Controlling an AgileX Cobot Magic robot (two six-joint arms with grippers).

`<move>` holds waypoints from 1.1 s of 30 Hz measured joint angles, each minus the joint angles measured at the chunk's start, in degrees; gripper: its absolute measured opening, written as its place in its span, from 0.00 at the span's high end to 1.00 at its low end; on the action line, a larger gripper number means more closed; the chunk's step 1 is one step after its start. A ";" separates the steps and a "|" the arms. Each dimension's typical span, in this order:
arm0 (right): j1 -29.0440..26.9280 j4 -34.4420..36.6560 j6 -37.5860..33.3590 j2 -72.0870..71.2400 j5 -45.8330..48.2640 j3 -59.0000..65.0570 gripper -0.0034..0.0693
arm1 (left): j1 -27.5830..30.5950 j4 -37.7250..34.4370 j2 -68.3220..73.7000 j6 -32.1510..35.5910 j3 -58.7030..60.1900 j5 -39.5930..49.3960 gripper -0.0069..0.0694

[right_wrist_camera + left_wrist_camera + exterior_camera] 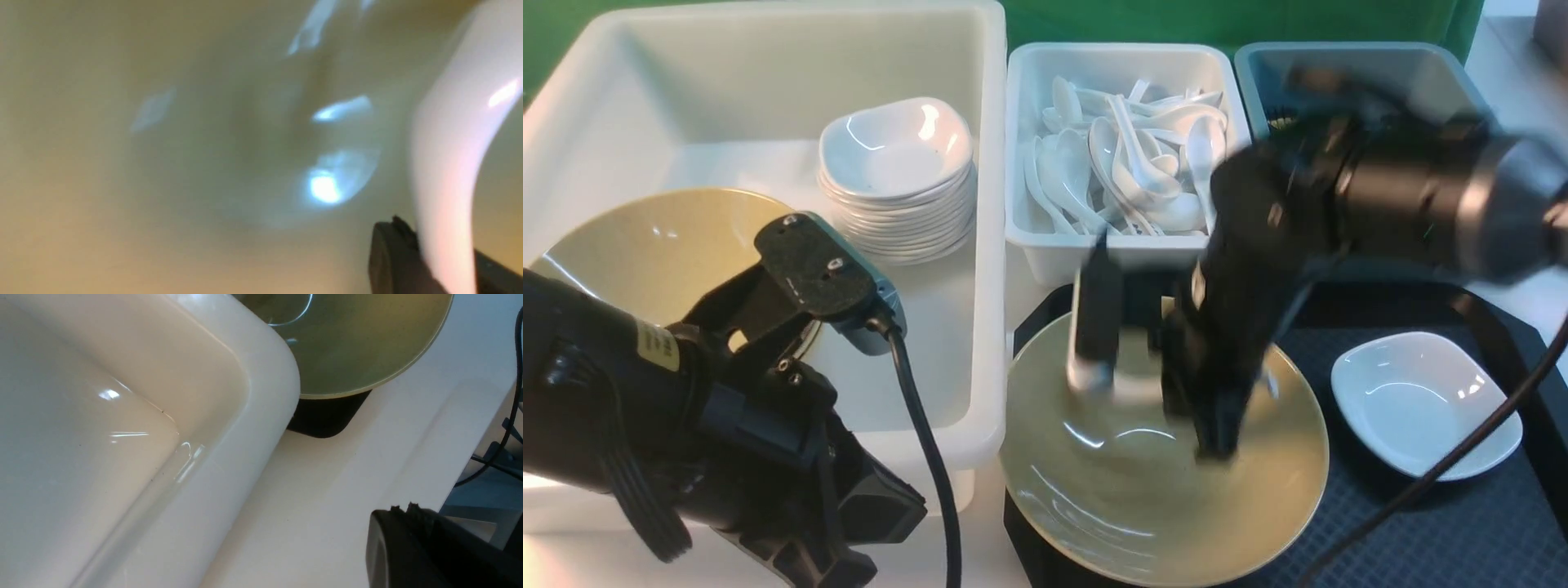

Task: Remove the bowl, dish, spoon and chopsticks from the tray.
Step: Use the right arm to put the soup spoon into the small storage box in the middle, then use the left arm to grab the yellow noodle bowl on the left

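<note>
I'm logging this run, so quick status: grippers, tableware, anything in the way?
Left gripper shut, empty. Right gripper shut on the spoon, over the bowl. Bowl and dish on tray. Right gripper's cable crosses above dish.

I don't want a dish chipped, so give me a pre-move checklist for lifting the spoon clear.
Right claw closed on spoon: ok
Spoon clear of the bowl: cannot tell, motion blur
Left claw shut and empty: ok
Left claw outside the bowl: ok
Spoon tub free of the right arm in the front view: not ok, arm covers its near right corner
Dish off the tray: not ok
</note>
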 joint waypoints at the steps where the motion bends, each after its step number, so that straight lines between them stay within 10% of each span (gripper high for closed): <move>1: -0.31 -0.13 0.51 -0.21 0.00 -0.51 0.86 | 0.00 0.00 0.00 0.00 0.00 0.00 0.93; 14: -12.94 -1.78 34.53 7.85 -36.79 -14.60 0.82 | 0.00 -2.97 0.00 -3.22 0.00 -3.86 0.93; 19: -13.68 -1.83 39.24 13.31 -40.25 -14.49 0.51 | 0.00 -5.82 0.00 -3.53 0.00 -4.07 0.93; 26: -13.68 -1.83 42.23 10.35 -27.03 -17.78 0.14 | 0.00 -6.62 0.38 -7.57 -1.24 -6.56 0.91; 33: -13.76 -1.83 31.54 -2.13 0.73 -21.16 0.20 | 0.00 -4.64 8.28 -9.28 -15.47 -2.39 0.76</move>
